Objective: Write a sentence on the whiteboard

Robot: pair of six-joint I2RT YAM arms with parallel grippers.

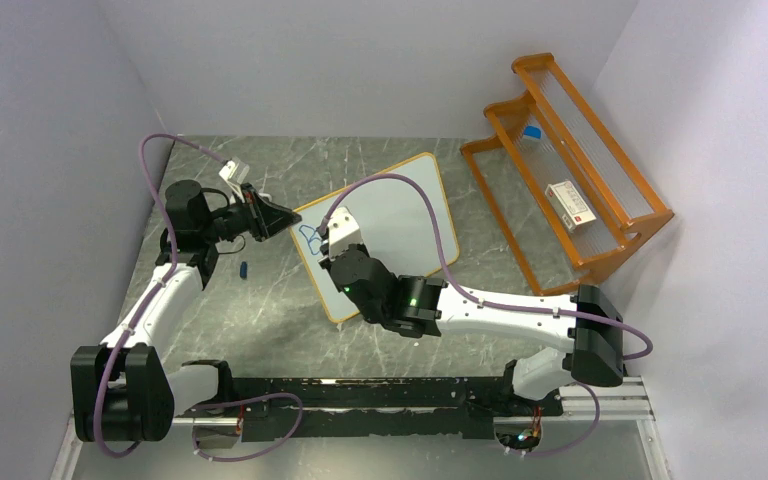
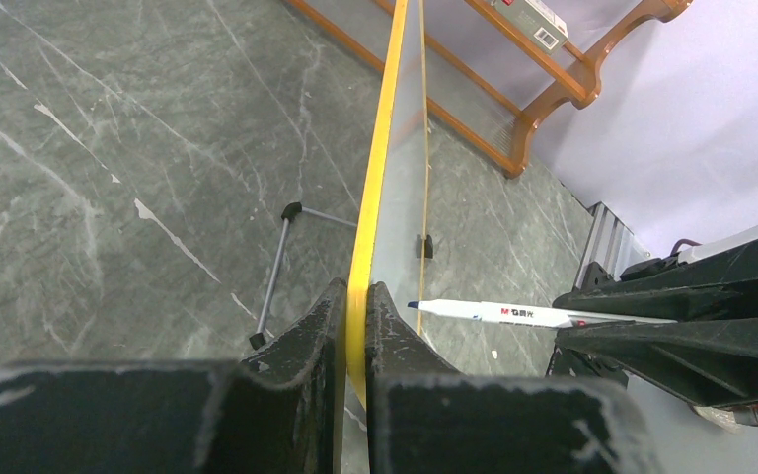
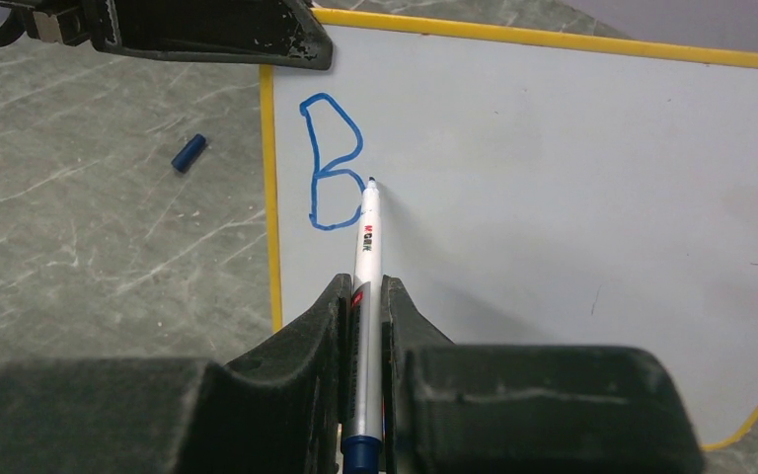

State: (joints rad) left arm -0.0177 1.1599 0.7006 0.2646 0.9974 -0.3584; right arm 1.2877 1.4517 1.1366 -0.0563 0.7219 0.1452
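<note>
While the marker is clamped in the right fingers, its tip is held at the whiteboard, just right of a blue B. The whiteboard, propped on the surface, is clamped at its frame edge by the left fingers.

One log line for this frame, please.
left gripper: shut on whiteboard edge | right gripper: shut on marker | written: blue B | cap: on table

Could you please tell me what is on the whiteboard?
One blue letter B near the edge of the whiteboard, the marker tip beside it. The right gripper holding the marker hides part of the board's surface.
</note>
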